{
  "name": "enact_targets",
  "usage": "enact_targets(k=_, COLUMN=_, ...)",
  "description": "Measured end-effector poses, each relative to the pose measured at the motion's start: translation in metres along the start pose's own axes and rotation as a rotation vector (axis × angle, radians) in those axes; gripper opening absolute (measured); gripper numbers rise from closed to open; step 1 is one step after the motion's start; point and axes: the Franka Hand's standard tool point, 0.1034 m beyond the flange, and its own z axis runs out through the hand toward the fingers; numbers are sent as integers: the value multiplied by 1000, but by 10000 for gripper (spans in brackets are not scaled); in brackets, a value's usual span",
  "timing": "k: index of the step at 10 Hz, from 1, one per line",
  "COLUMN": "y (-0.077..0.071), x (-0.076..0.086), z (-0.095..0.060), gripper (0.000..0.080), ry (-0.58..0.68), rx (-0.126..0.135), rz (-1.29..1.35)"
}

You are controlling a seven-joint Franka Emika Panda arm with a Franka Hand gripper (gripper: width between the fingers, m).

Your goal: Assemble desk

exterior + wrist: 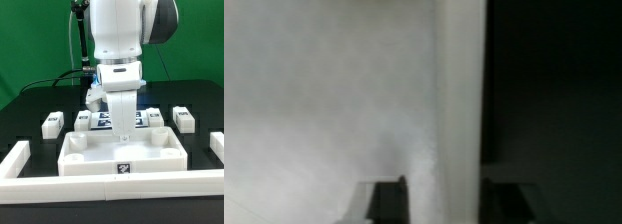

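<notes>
Along the near edge of the black desk (30,105) runs a long white fence bar (110,186), with its side bars turning back toward the far edge at both ends. Just behind it lies the white desk top (90,152), rim upward, a small tag (123,168) on its near wall. The arm (118,40) comes straight down over the desk top's far rim. In the wrist view the fingers (384,206) stand on either side of a white upright wall, but the blur hides whether they press on it or merely straddle it. Beyond the rim, short tagged legs (52,122) stand apart toward both side edges of the black desk, another at (183,117). Between them lies the marker board (103,122).
</notes>
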Motion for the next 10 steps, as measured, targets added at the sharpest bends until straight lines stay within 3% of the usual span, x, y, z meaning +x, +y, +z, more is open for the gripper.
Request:
enact_targets(k=1, y=0, x=0, z=0, gripper=56, ry=0, rx=-1, rz=0)
enact_targets(k=8, y=0, x=0, z=0, gripper=55, ry=0, rx=-1, rz=0)
enact_targets(k=10, y=9, x=14, z=0, gripper=55, ry=7, rx=-10, rz=10)
